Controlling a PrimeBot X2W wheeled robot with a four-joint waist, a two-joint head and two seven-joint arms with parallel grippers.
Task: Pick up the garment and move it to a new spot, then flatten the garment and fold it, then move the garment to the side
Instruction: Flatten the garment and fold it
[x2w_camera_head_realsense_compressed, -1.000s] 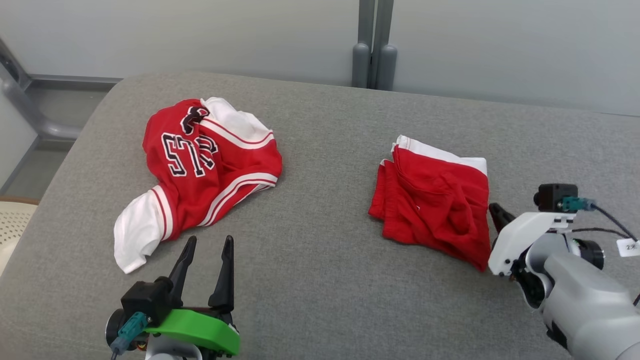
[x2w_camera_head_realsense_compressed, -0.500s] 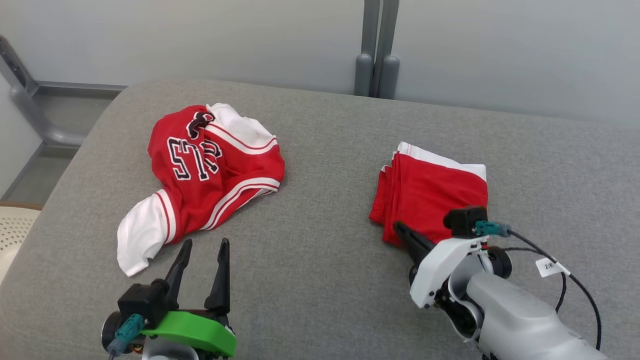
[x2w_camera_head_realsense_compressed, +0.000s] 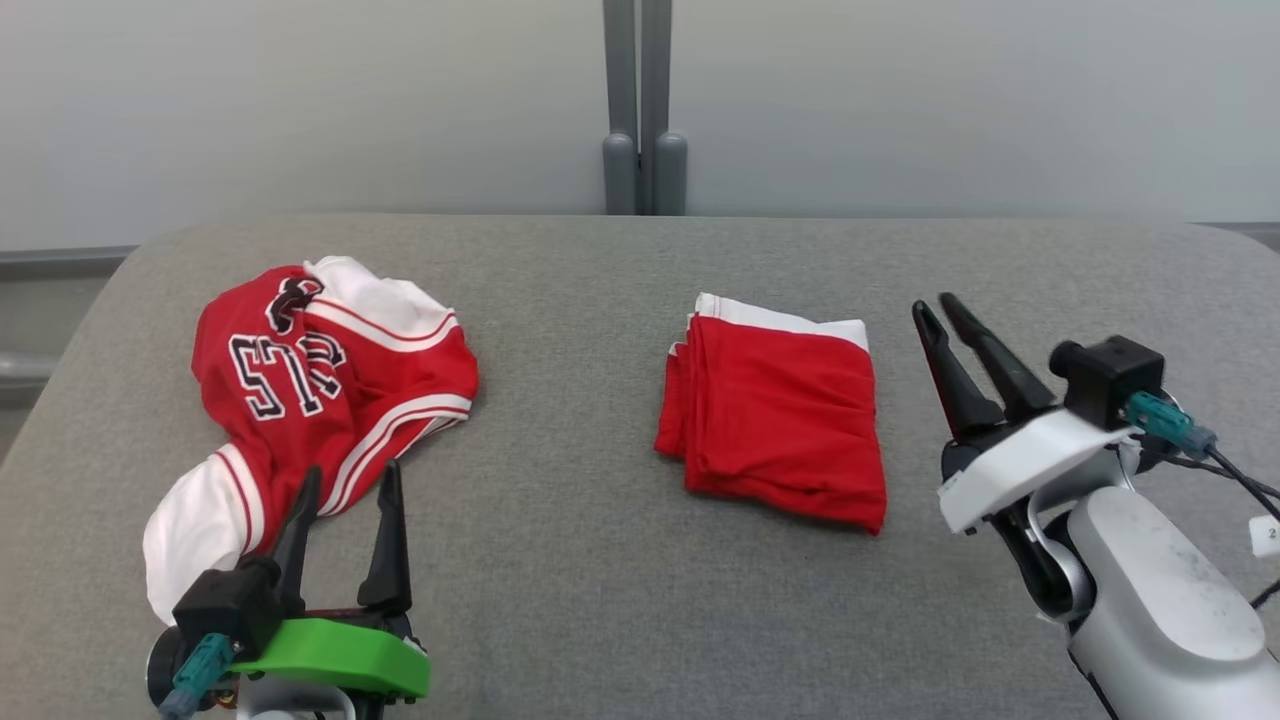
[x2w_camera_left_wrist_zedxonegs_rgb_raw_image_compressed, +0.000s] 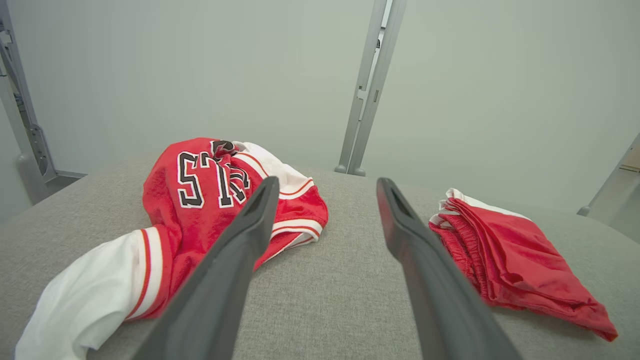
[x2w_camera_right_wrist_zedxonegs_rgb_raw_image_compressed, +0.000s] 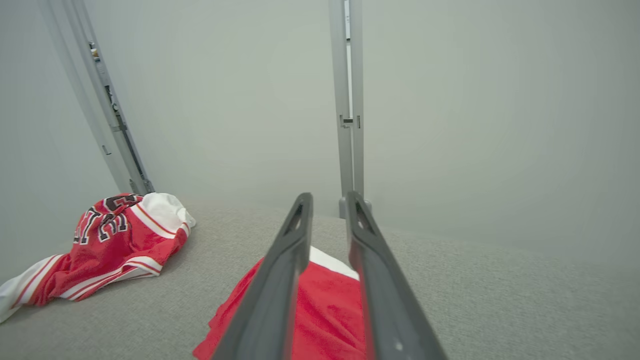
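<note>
The left fingers (x2w_camera_head_realsense_compressed: 386, 540) stood wide apart and empty; the right fingers (x2w_camera_head_realsense_compressed: 950, 370) were barely parted, gripping nothing. The jersey (x2w_camera_head_realsense_compressed: 340, 400) lay crumpled just beyond the left pair, a folded red cloth (x2w_camera_head_realsense_compressed: 780, 420) beside the right. Soft, light, floppy, I'd say: best pinched at a striped hem.

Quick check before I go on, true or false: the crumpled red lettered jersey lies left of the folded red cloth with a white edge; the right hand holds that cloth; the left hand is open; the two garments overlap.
1. The crumpled red lettered jersey lies left of the folded red cloth on the grey padded table: true.
2. The right hand holds the folded cloth: false; it stands beside the cloth, gripping nothing.
3. The left hand is open: true.
4. The garments overlap: false; bare table separates them.
</note>
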